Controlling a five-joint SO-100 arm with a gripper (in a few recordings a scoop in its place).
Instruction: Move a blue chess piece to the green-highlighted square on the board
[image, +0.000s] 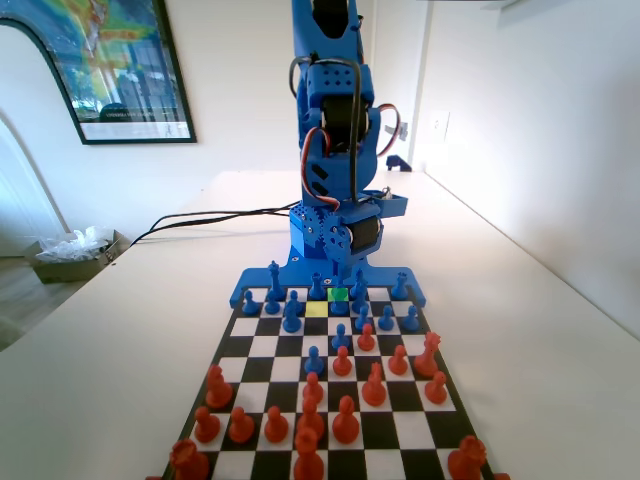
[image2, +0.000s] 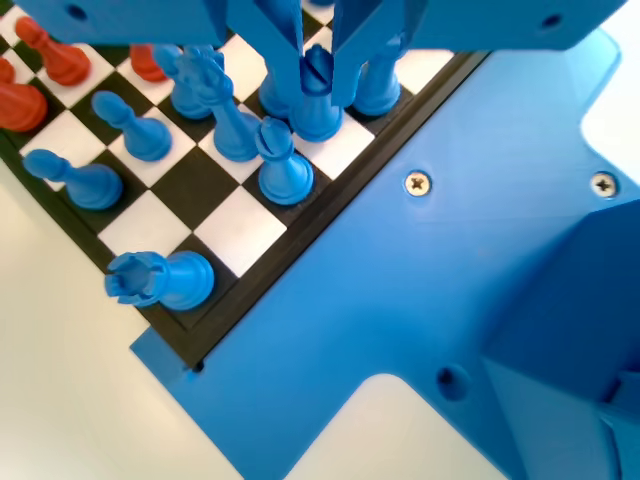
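In the wrist view my gripper hangs low over the board's back rows. Its two jaws are shut close to the head of a blue chess piece. That piece stands upright with its base on or just above a white cell near the board's edge. In the fixed view the gripper is down at the far end of the board, right over the green-highlighted square, which is partly hidden. A yellow cell lies diagonally next to it.
Other blue pieces crowd close around that one: a bishop-like piece, a rook at the corner, and pawns. Orange-red pieces fill the near half of the board in the fixed view.
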